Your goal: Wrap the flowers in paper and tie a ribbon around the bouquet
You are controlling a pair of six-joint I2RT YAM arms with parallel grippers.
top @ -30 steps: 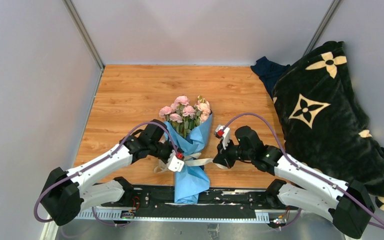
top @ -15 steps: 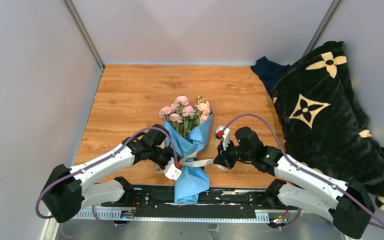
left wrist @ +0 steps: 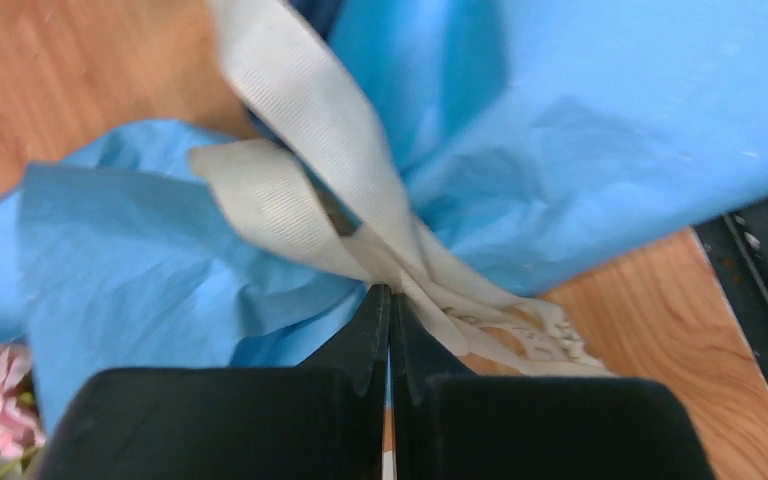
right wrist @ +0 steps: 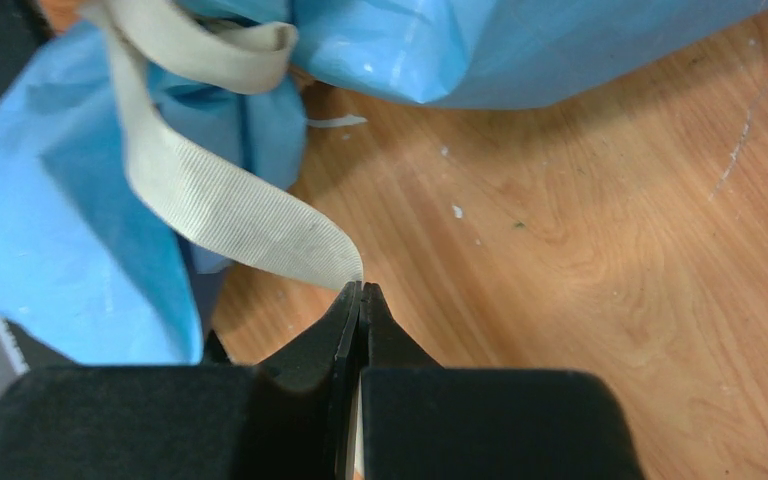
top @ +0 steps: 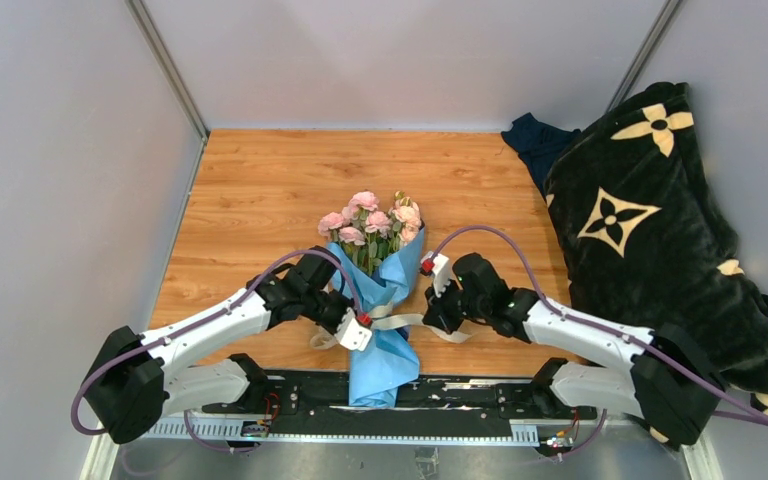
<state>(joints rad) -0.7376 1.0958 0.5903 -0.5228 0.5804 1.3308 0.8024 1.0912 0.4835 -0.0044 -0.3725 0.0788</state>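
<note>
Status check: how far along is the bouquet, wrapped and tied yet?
Done: the flowers sit in the paper cone, and the ribbon crosses its waist. In hand: the right fingers pinch one ribbon tail; the left fingers are shut at the crossing, grip unclear. Remaining: pull snug and finish the knot; no bow shows.

The paper (top: pixel 384 352) hides the stems of the flowers (top: pixel 371 222); the ribbon (left wrist: pixel 305 130) is blurred up close.
</note>
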